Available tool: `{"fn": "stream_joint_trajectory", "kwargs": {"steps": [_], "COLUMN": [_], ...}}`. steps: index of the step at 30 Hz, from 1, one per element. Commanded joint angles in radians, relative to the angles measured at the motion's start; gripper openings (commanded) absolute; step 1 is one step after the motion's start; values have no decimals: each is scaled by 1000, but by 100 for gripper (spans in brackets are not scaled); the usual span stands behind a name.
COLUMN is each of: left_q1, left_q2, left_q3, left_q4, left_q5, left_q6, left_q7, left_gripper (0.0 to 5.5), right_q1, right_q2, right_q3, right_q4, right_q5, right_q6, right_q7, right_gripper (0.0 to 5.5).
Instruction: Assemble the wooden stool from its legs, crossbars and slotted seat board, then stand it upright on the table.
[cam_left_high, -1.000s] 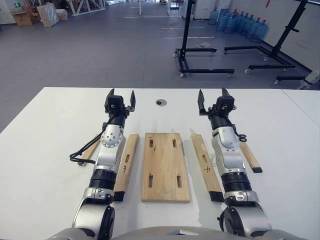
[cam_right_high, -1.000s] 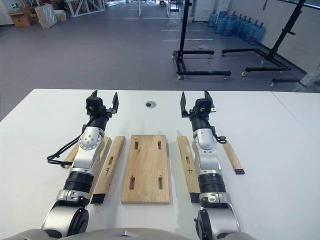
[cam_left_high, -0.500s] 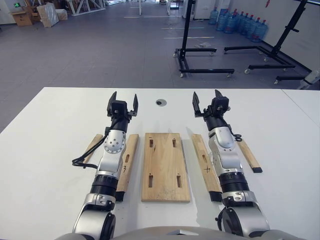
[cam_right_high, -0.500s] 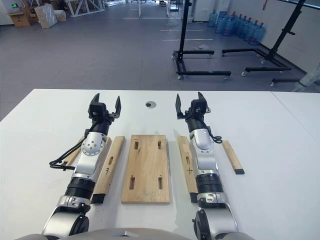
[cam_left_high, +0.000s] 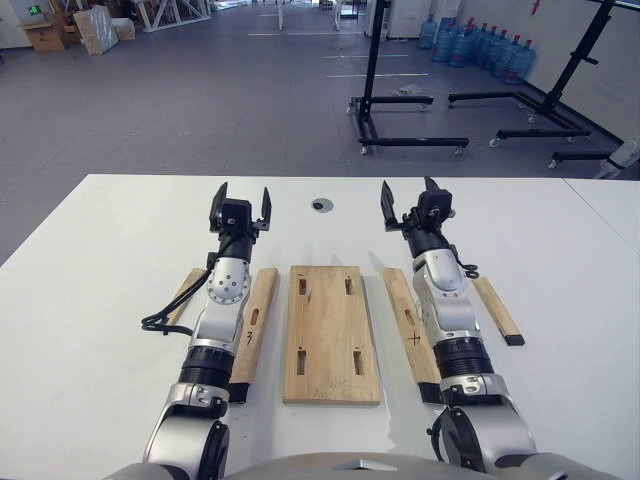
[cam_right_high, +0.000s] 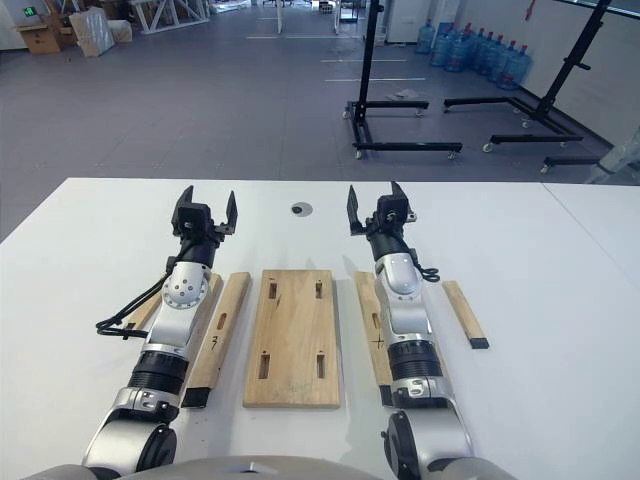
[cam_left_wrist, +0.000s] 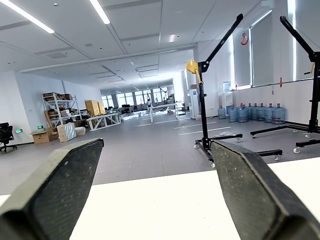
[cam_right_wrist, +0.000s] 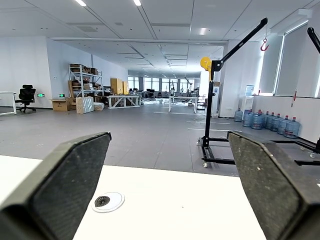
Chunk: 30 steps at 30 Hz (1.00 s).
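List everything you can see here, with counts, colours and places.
Seat board: one, pale wood, four slots, flat at the table's middle.
Long slotted pieces: at least two, pale wood with dark near ends, one on each side of the board, partly under the arms.
Short strips: two, pale wood, outermost on each side; the left one is partly hidden by the arm's cable.
Table: one, white.
Cable hole: one, round, far middle of the table.
Wheeled stands: several, black, on the grey floor behind.
Water bottles: a row, blue, far right of the room.
Left hand: one, black, open, beyond the left pieces.
Right hand: one, black, open, beyond the right pieces.
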<state>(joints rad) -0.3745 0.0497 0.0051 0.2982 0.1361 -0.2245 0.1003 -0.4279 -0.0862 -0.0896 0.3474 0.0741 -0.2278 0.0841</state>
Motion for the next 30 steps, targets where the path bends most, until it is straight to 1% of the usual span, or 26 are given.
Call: {"fn": "stream_joint_trajectory", "kwargs": {"steps": [1, 4, 8, 11, 13, 14, 17, 18, 20, 22, 25, 27, 30], "left_q1": [-23, -24, -35, -23, -5, 10, 91, 109, 134, 159, 179, 188, 192], "left_q2": [-4, -5, -3, -10, -10, -12, -31, -36, -41, -40, -43, -51, -57], "left_q3": [-7, -17, -33, -52, -57, -61, -91, -94, -94, -93, -90, -88, -89], "left_q4": [14, 4, 19, 26, 4, -13, -100, -119, -146, -185, -217, -224, -228], "left_q5": [8, 42, 97, 119, 128, 116, 12, 3, -4, 1, 17, 24, 29], "left_q6": [24, 14, 57, 73, 71, 58, -43, -52, -58, -58, -53, -50, -49], "left_q7": [8, 37, 81, 93, 102, 88, -17, -24, -27, -29, -14, 1, 8], "left_gripper": [393, 393, 393, 393, 393, 393, 393, 393, 393, 393, 393, 393, 393], "right_q1": [-29, -29, -27, -29, -4, 23, 118, 161, 253, 354, 493, 538, 554], "right_q2": [-5, -12, -33, -79, -134, -179, -335, -372, -419, -435, -421, -417, -416], "right_q3": [-4, -7, -17, -66, -125, -164, -310, -358, -406, -410, -384, -367, -367], "right_q4": [16, 15, 11, 11, -20, -40, -34, -20, 2, -29, -175, -245, -280], "right_q5": [-6, -4, -15, 20, 83, 115, 227, 259, 286, 288, 313, 341, 372], "right_q6": [3, 4, 25, 66, 130, 168, 269, 310, 361, 397, 495, 555, 618], "right_q7": [-8, -5, -20, -9, 33, 63, 174, 197, 239, 276, 319, 350, 362], "right_gripper": [429, 429, 429, 429, 429, 429, 429, 429, 429, 429, 429, 429, 429]}}
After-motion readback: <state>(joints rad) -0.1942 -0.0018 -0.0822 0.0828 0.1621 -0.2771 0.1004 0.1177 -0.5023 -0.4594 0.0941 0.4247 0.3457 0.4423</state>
